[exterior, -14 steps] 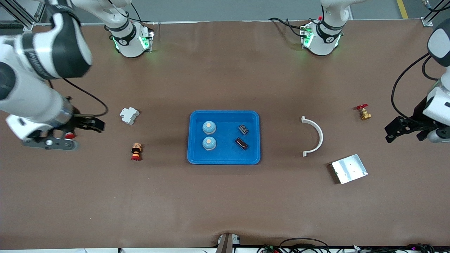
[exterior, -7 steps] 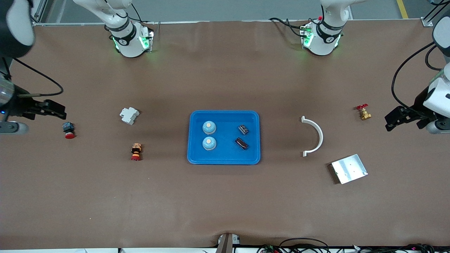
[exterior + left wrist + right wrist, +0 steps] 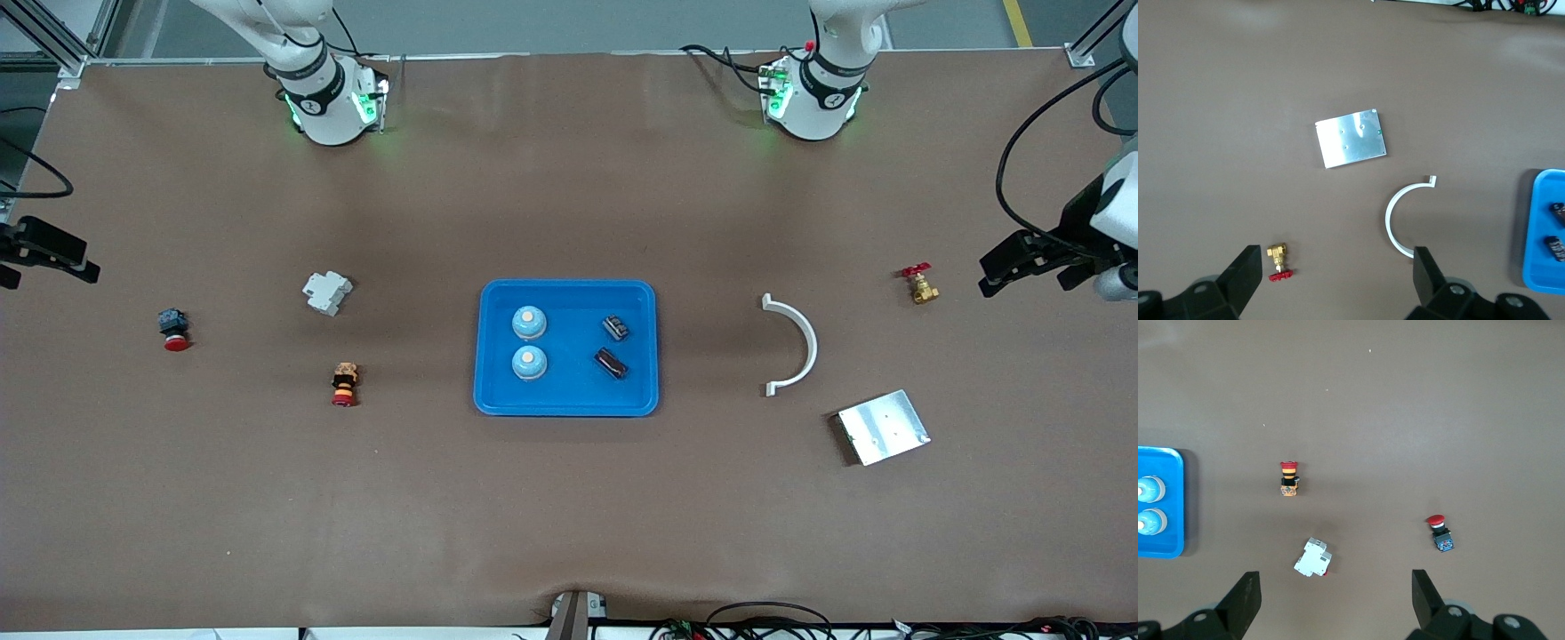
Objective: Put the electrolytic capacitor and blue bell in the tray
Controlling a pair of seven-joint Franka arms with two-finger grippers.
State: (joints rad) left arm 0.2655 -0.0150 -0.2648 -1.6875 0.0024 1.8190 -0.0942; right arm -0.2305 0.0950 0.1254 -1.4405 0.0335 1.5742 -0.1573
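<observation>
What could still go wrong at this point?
Little. Both bells and both capacitors lie in the tray. The open left gripper hangs high above the table, well away from the brass valve. The open right gripper is at the table's edge.

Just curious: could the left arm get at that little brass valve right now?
Probably yes. The left gripper hangs open high above the table, well away from the valve, which stands alone on bare table with nothing between them.

White arm bases are glowing green at their rings – black cables are trailing from them, and black fingers are ending each wrist
</observation>
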